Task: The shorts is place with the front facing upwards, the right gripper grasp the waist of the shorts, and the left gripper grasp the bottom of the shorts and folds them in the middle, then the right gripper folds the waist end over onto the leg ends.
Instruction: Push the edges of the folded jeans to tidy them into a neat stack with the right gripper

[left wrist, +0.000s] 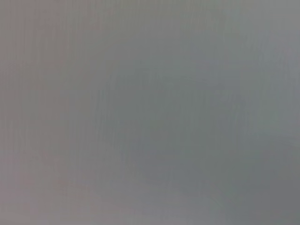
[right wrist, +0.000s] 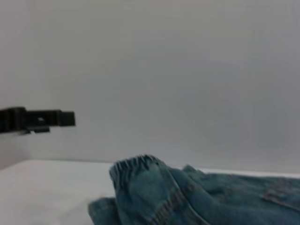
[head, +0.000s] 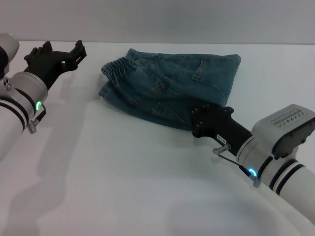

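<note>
From the head camera we are seeing the shorts (head: 172, 88) lying folded on the white table (head: 123, 187); the right gripper (head: 209, 120) is touching their near edge, its fingers hidden, so we cannot tell its opening. The left gripper (head: 61, 56) is hovering left of the shorts, spread wide and holding nothing. The left wrist camera is giving us only blank grey, while the right wrist camera is showing the waist (right wrist: 133, 166) bunched up before a plain pale wall (right wrist: 187, 70).

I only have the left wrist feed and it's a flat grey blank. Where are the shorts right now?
Observer: The shorts lie folded in a bundle on the white table, seen from the head view.
Operator: And my left gripper?
Observer: The left gripper hangs open off to the left of the bundle, apart from the denim.
Operator: Which end is nearest it?
Observer: The waist, its ruffled band facing that gripper.
Operator: The right arm?
Observer: The right gripper sits at the bundle's near edge; its fingers are hidden.
</note>
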Action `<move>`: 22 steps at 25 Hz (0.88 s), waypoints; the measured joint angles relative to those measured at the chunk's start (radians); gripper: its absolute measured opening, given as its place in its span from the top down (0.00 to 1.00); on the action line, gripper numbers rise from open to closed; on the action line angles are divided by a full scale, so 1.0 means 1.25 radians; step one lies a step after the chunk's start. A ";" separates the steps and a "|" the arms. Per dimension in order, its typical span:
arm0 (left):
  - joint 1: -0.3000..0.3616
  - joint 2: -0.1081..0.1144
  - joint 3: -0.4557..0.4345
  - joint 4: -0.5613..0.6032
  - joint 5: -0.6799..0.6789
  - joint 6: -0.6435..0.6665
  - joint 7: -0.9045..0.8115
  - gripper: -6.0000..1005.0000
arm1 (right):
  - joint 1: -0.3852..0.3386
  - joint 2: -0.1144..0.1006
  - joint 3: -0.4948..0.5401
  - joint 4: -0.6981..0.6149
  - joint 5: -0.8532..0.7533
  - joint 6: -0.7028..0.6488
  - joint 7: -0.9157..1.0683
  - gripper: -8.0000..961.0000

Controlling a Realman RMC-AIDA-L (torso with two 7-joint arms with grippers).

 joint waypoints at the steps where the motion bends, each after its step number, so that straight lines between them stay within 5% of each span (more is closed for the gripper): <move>1: 0.000 0.000 0.000 0.000 0.000 0.000 0.000 0.20 | 0.001 0.000 0.002 0.001 0.001 0.009 0.001 0.98; 22: 0.017 0.003 -0.001 0.004 0.000 -0.015 0.001 0.20 | 0.040 -0.008 0.065 0.157 0.002 0.032 0.067 0.97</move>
